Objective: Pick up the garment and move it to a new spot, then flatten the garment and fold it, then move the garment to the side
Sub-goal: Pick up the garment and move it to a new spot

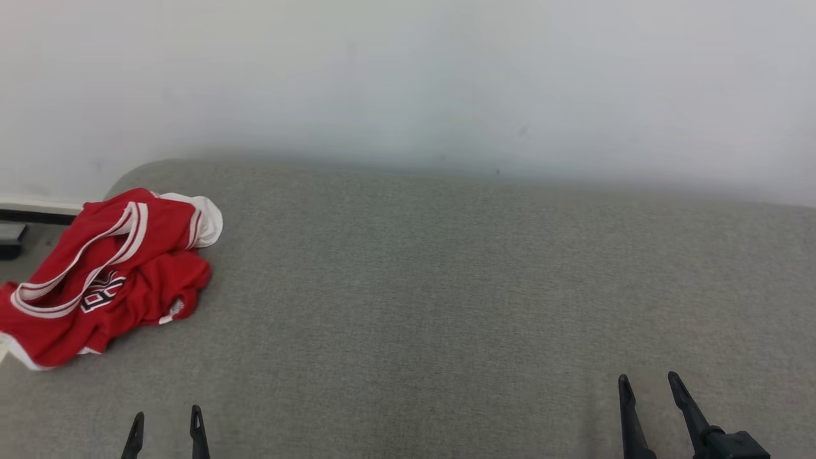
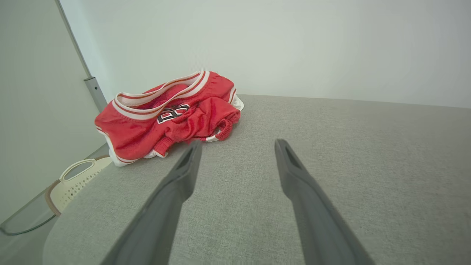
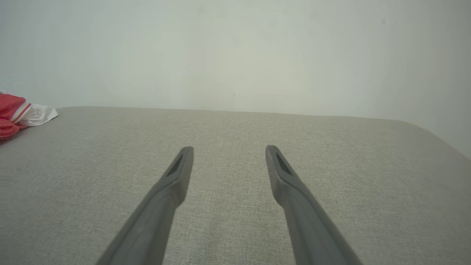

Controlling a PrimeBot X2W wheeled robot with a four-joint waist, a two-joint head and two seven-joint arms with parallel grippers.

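Garment: a red basketball jersey with white-striped trim and black-and-white lettering. You find it crumpled in a heap at the far left corner of the grey fabric-covered surface, its near portion reaching the left edge. It also shows in the left wrist view and as a red-and-white sliver at the left border of the right wrist view.
Left end effector: released, fingers parted with nothing between them. You see it near the front edge on the left side, on the near side of the jersey and apart from it. In its own wrist view the fingers point past the heap's right side.
Right end effector: released and empty, near the front edge on the right side, well apart from the jersey. Beyond its fingers you see bare grey fabric.
Backdrop: a plain pale wall behind the far edge.
Floor beside the left edge: a cream perforated basket with a brown rim.
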